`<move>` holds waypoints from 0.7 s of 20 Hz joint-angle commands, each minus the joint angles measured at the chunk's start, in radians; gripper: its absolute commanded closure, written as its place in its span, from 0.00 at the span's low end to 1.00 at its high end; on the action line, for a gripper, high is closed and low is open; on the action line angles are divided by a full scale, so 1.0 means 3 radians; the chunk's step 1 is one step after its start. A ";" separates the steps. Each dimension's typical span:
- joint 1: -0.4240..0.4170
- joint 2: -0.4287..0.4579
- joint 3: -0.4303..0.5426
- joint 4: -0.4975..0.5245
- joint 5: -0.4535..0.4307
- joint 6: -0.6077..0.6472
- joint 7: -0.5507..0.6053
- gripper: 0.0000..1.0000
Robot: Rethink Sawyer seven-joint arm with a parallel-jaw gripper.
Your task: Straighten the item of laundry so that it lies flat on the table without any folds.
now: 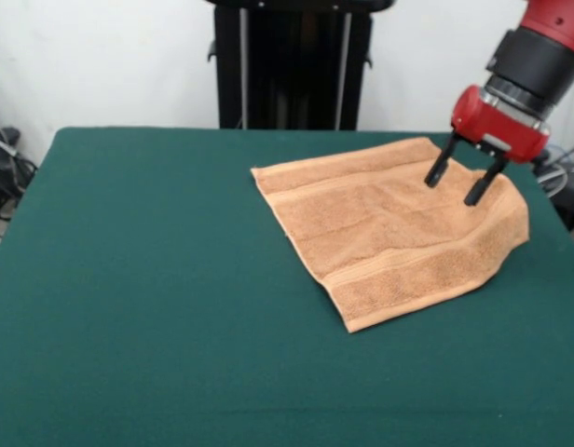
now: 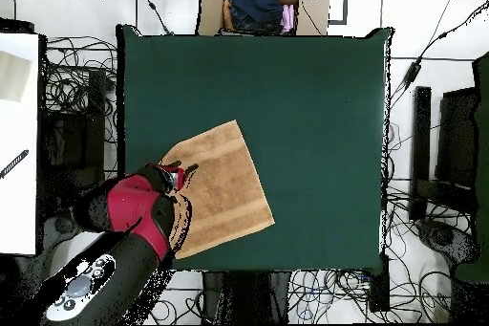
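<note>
The light orange-tan towel [image 1: 399, 228] lies spread on the dark green table [image 1: 157, 279], at the right of the front view, with band stripes near its front edge and its back edge. It looks mostly flat, with its right edge slightly raised. My gripper [image 1: 457, 183] is open, its two black fingers pointing down just above the towel's far right part, holding nothing. In the overhead view the towel [image 2: 222, 188] lies near the table's lower left and the gripper [image 2: 181, 167] hangs over its left edge.
The towel's right corner lies close to the table's right edge in the front view. The black robot pedestal [image 1: 292, 60] stands behind the table. In the overhead view a cardboard box with clothes [image 2: 260, 5] sits beyond the far edge, and cables lie around on the floor.
</note>
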 commanded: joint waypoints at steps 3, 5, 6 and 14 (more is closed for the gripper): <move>0.0005 0.0093 0.0285 -0.0137 0.0213 0.0240 0.0927 0.00; 0.0046 0.0137 0.0247 -0.0168 0.0231 0.0248 0.0953 0.00; 0.0066 0.0146 0.0230 -0.0162 0.0230 0.0232 0.0954 0.00; 0.0035 0.0095 0.0230 -0.0109 0.0169 0.0221 0.0844 0.00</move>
